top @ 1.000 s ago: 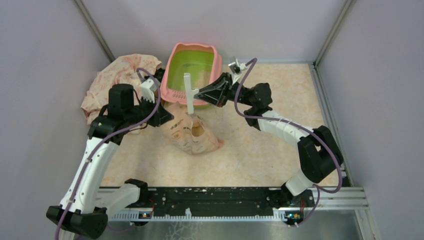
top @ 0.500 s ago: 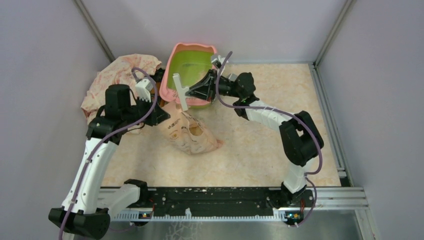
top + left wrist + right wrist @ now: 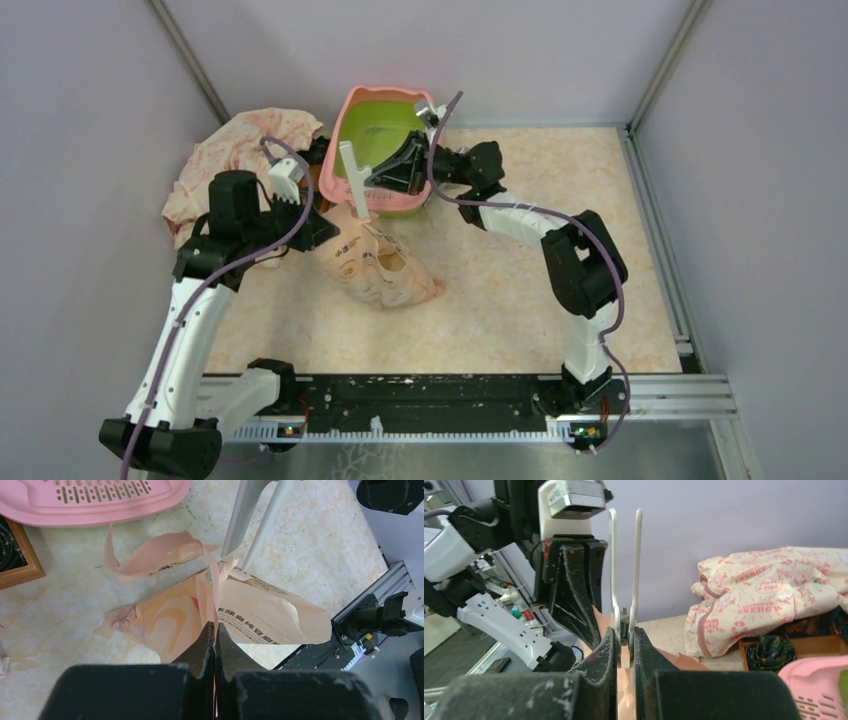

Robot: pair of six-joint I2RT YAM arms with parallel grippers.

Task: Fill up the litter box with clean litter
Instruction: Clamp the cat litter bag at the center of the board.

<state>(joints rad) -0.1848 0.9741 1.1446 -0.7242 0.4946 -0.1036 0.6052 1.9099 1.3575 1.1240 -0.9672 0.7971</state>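
Tabletop (image 3: 520, 270) with a pale marbled pattern carries everything described here.

1. Cloth (image 3: 240, 150): crumpled, printed in pink on cream. It lies to the left of the litter box (image 3: 342, 125), against the left wall.
2. Litter box: pink rim, lime-green inside. It stands at the far middle of the tabletop. The left wrist view shows its slotted pink rim (image 3: 100, 500) at the top edge.
3. Litter bag (image 3: 385, 270): peach-pink, printed with Chinese lettering. It lies just in front of the litter box, with its torn mouth turned toward the box's front rim. Loose granules cannot be made out at this size.
4. Wooden tray (image 3: 15, 555): sits just beside the front-left corner of the litter box and holds something dark.
5. White plastic clip: two thin parallel bars, nearly upright in front of the box's front-left corner. Its lower ends (image 3: 245, 515) reach the bag's torn mouth.
6. Left gripper (image 3: 325, 228): positioned in front and to the left of the litter box. Its fingers are pressed together, pinching a raised strip of the bag's torn edge (image 3: 214, 630).
7. Right gripper (image 3: 375, 180): positioned over the box's front rim. Its fingers clamp both bars of the clip (image 3: 625, 635).
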